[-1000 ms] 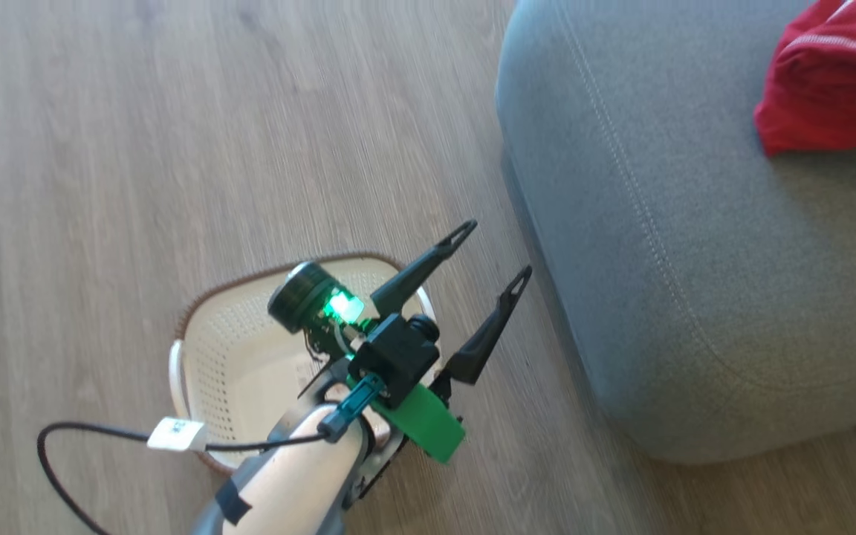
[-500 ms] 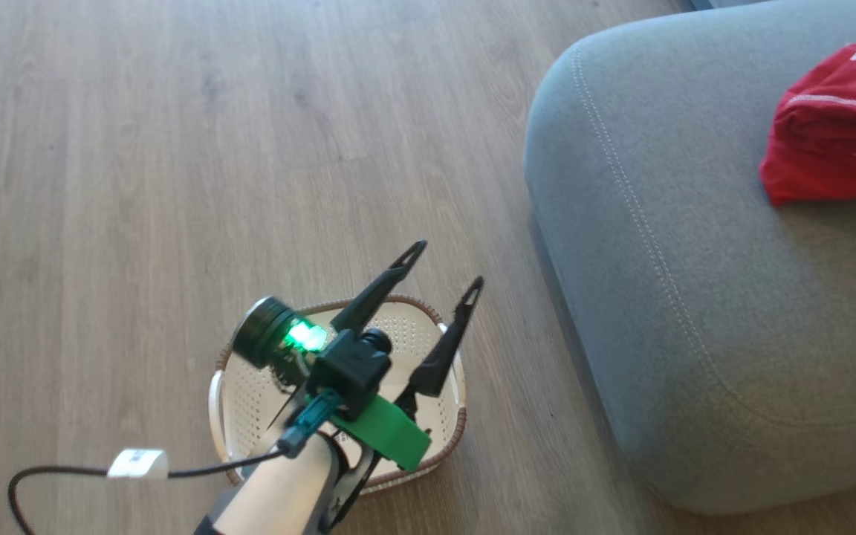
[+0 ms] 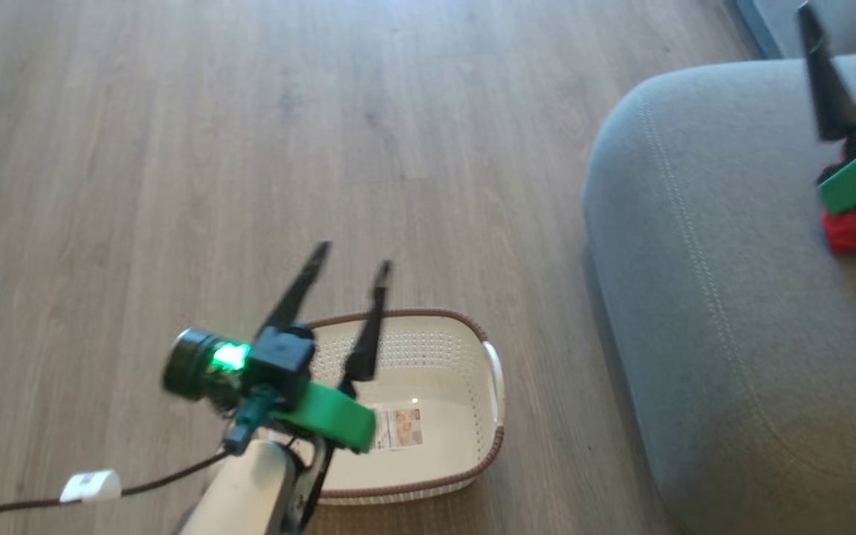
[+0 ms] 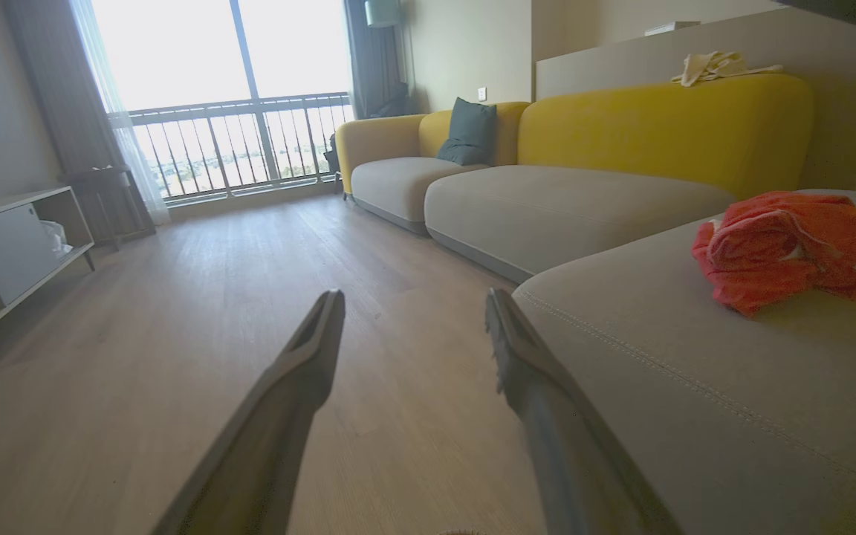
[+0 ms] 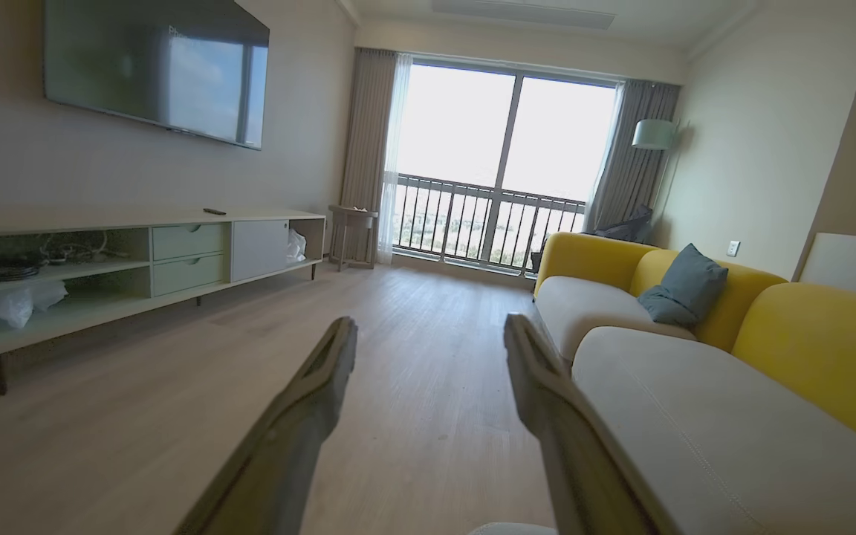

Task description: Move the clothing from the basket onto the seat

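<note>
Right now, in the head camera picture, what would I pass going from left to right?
White cable tag → left gripper, open → basket, partly behind that gripper → seat → red clothing, lying on the seat at the far right.

Around me, a home living room: yellow-backed sofa [image 5: 807, 334], wall-mounted TV [image 5: 153, 67], low media unit [image 5: 138, 260], balcony window [image 5: 502, 163], wood floor [image 5: 398, 371].
</note>
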{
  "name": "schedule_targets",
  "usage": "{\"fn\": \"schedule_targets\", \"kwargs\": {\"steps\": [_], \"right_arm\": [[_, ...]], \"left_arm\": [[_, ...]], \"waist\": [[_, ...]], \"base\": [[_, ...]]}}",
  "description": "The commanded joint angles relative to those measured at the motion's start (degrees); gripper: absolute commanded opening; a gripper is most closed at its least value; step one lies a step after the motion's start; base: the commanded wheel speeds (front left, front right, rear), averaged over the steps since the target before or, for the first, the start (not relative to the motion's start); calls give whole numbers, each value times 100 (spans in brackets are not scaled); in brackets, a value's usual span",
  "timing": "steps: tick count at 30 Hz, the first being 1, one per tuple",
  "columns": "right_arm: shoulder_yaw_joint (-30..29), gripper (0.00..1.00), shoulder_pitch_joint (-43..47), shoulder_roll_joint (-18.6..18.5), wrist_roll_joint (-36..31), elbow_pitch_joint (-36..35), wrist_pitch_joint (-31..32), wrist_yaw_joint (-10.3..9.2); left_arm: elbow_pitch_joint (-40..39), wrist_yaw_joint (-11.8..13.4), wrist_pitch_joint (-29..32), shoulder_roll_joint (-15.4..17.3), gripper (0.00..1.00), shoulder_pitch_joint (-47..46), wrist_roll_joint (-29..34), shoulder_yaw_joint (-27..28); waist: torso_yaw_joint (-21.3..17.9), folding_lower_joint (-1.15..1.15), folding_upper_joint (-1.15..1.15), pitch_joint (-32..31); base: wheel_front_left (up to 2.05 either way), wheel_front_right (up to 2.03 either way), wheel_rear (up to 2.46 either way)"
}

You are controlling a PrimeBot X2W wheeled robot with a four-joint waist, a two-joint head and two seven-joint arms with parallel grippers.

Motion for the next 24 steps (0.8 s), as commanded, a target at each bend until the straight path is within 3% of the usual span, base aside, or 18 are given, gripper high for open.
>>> {"fn": "schedule_targets", "kwargs": {"steps": [1,4,12,24], "right_arm": [[-232,100,344,213,-256,-472,-49,-2],[-408,100,738,469,-593,-820,-50,-2],[-1236,100,2235,1629,-1268,-1673,-51,-2],[-1871,100,3643,2725,-2352,-1740,-52,-2]], "left_arm": [[-66,250,-26,-4,100,-17,12,364],[-30,452,-26,-4,100,29,60,469],[-227,1011,-26,-5,100,262,-118,816],[205,1023,-26,-5,100,667,-211,901]], "waist": [[171,0,0,-64],[252,0,0,-89],[516,0,0,-153],[655,0,0,-196]], "base": [[0,0,0],[0,0,0],[0,0,0],[0,0,0]]}}
